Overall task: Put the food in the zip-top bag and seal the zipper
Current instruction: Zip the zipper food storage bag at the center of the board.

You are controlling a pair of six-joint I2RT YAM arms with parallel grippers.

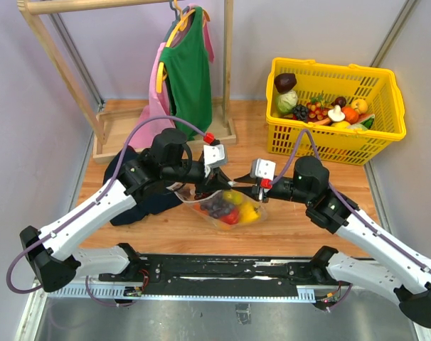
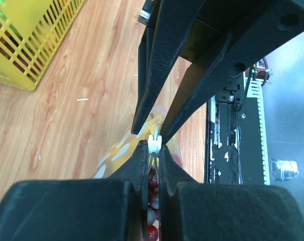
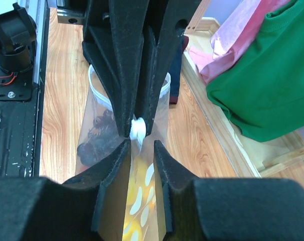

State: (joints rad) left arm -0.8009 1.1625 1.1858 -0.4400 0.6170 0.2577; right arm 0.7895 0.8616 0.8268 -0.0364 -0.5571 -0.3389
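Centre of the wooden table (image 1: pixel 294 231): we see both arms meeting tip to tip over the zip-top bag (image 1: pixel 233 213), which lies just beyond the black rail (image 1: pixel 222 270) at the near edge, its dotted film bulging. The food (image 1: pixel 219 207) sits inside it: purple grapes, a yellow piece and a red piece, packed together. L wrist view: the left gripper (image 2: pixel 152 158) is pressed together on the zipper (image 2: pixel 154 142), w/ only a sliver of white strip showing btwn its pads. R wrist view: the right gripper (image 3: pixel 142 150) straddles the same top edge from the opposite side, fingers a narrow gap apart w/ the film running btwn them; we cannot tell whether its pads actually pinch it. The two sets of fingertips nearly touch. Beyond the left fingers, the bag's white rim bows out in a loop. Back right, well apart from the bag, stands a yellow basket (image 1: pixel 329 145) w/ more toy produce in it. A dark navy cloth (image 1: pixel 141 199) lies under the left arm, beside the bag. At the back, a green garment (image 1: pixel 189 71) and a pink garment (image 1: pixel 158 106) hang from a wooden rack (image 1: pixel 59 64).
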